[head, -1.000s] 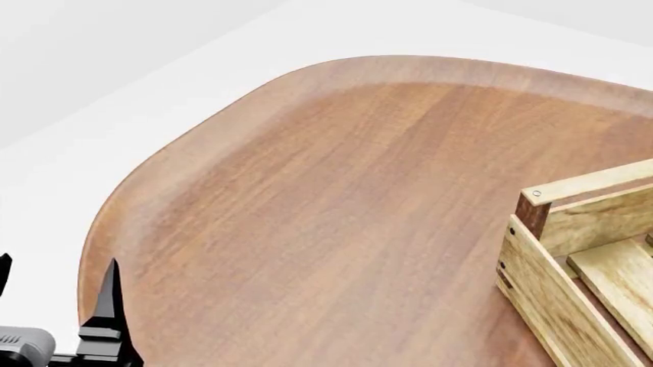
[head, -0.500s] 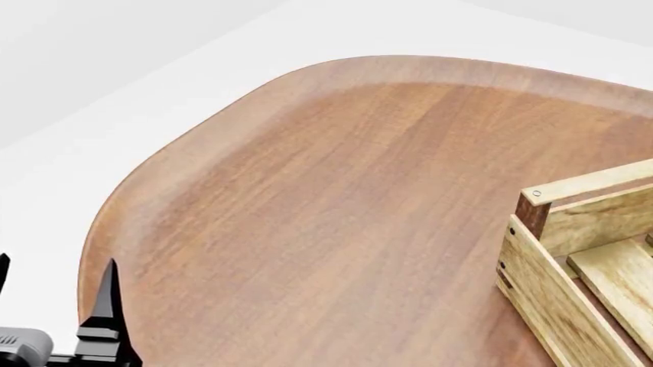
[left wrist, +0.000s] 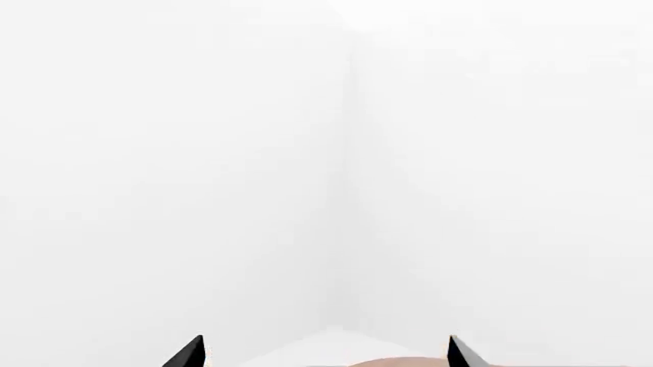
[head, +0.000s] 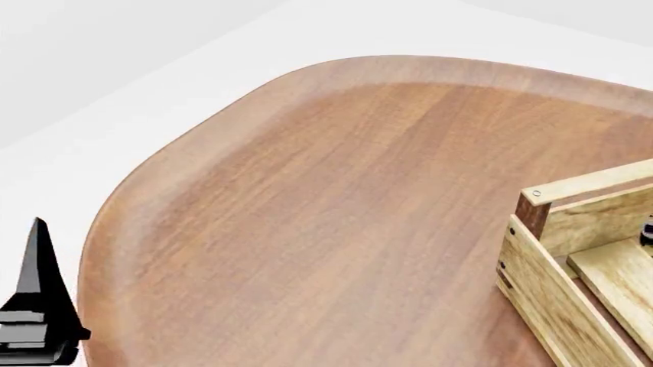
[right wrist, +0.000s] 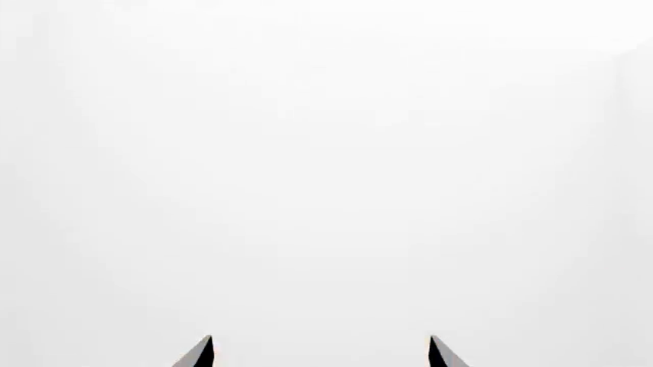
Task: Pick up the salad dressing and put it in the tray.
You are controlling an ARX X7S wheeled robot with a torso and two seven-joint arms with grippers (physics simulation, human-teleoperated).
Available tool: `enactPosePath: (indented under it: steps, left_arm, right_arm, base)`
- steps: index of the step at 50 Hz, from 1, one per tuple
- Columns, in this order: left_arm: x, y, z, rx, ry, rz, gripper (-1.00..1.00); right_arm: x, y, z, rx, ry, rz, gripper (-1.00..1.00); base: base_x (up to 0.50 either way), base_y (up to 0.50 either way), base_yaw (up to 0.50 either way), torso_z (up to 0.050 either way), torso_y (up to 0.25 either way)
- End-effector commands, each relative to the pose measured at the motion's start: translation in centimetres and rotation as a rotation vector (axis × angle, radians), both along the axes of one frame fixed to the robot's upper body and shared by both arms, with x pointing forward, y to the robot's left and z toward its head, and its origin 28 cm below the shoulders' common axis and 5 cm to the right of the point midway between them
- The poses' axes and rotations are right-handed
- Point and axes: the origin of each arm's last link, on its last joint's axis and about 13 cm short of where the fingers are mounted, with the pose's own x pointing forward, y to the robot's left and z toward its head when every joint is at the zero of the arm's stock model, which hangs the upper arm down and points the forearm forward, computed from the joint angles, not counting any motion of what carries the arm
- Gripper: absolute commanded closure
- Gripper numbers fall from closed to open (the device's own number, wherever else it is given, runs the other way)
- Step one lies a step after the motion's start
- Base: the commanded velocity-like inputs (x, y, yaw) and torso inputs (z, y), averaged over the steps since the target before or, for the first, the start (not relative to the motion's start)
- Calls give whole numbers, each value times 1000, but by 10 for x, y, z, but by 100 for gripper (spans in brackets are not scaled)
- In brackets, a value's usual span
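looking down from my head camera, i see a wide reddish-brown wooden table with a rounded edge, set against a plain white floor and walls. at the right edge of that view sits the tray, a light-wood slatted crate; only its near corner shows, with one dark brown corner post and a top rail running off frame. just inside the crate, at the very edge of the picture, there is a small dark-and-pale sliver of my right gripper.

my left gripper shows in its wrist view as two black fingertips standing well apart, with nothing between them; they point at a bare white corner of the room, with a thin strip of the table edge just visible between the tips. in the head view one black finger of that gripper rises at the lower left, off the table's rim and over the white floor.

my right gripper likewise has its two dark tips spread wide and holds nothing, facing blank white. its tip just shows at the right edge of the head view.

the salad dressing is not visible in any of my views, so i cannot tell where it is.
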Motion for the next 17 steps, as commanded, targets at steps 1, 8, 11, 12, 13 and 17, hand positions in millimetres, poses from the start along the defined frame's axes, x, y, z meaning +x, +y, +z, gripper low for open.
enactPosePath:
  steps: [1,8,11,12,13,17]
  left_arm:
    - [-16,8,24,-71,-268,45,-100]
    - [-30,11,36,-69,-394,35,-100]
    - [-37,13,42,-112,-426,28,-100]
    - [-42,13,45,-119,-473,36,-100]
    - [-44,13,46,-117,-488,44,-100]
    - [-53,16,52,-148,-582,92,-100]
  right_arm:
    - [-47,34,15,-50,-184,102,-100]
    - [-74,47,23,-90,-318,120,-100]
    - [-77,49,20,-134,-360,79,-100]
    - [-81,50,19,-147,-385,69,-100]
    - [-83,51,19,-147,-394,69,-100]
    - [-101,53,24,-115,-496,62,-100]
  base:
    - [0,0,0,0,0]
    - [0,0,0,0,0]
    - [0,0,0,0,0]
    - [0,0,0,0,0]
    - [0,0,0,0,0]
    - [0,0,0,0,0]
